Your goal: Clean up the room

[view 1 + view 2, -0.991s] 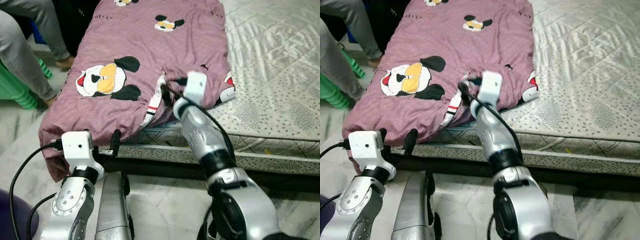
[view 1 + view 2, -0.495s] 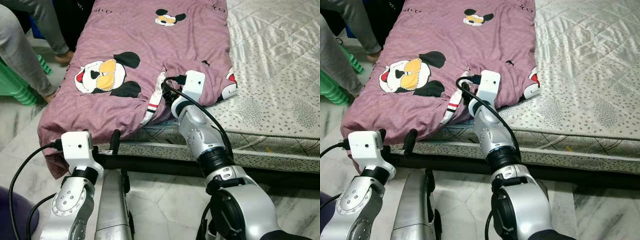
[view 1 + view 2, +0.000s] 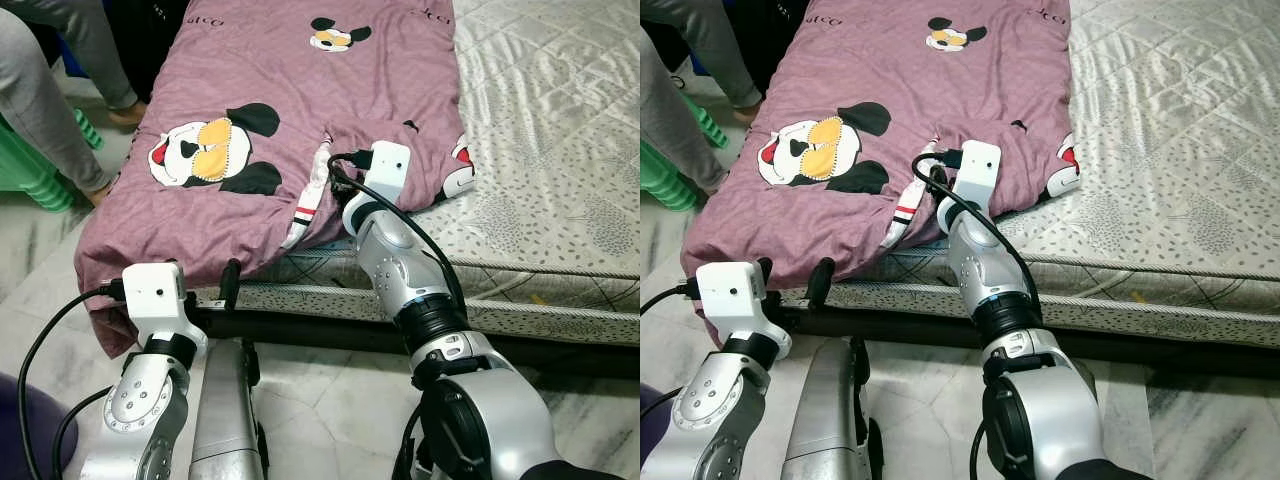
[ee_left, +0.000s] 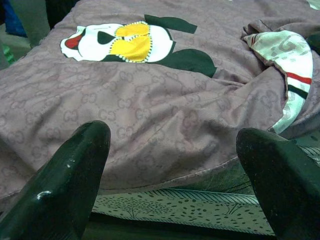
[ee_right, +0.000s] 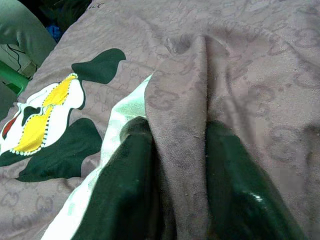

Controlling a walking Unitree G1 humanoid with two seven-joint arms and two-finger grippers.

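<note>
My right gripper [image 5: 172,185] is clenched on a raised fold of the purple cartoon-mouse blanket [image 3: 290,90], mid-bed near the near edge, w/ cloth pinched between both fingers [image 5: 130,190]. The blanket covers the left part of the mattress [image 3: 560,130] and droops over the near-left corner toward the floor [image 3: 330,390]. A white strip w/ red and dark stripes [image 3: 305,213] lies just beside the pinched fold. My left gripper [image 4: 172,180] is released, fingers spread wide, low at the bed edge, just in front of the hanging blanket hem. A dark bed frame rail [image 3: 560,350] runs below the mattress. Left of the bed: a person's grey-trousered legs [image 3: 40,110] and a green stool [image 3: 25,175], close to the blanket's corner.
</note>
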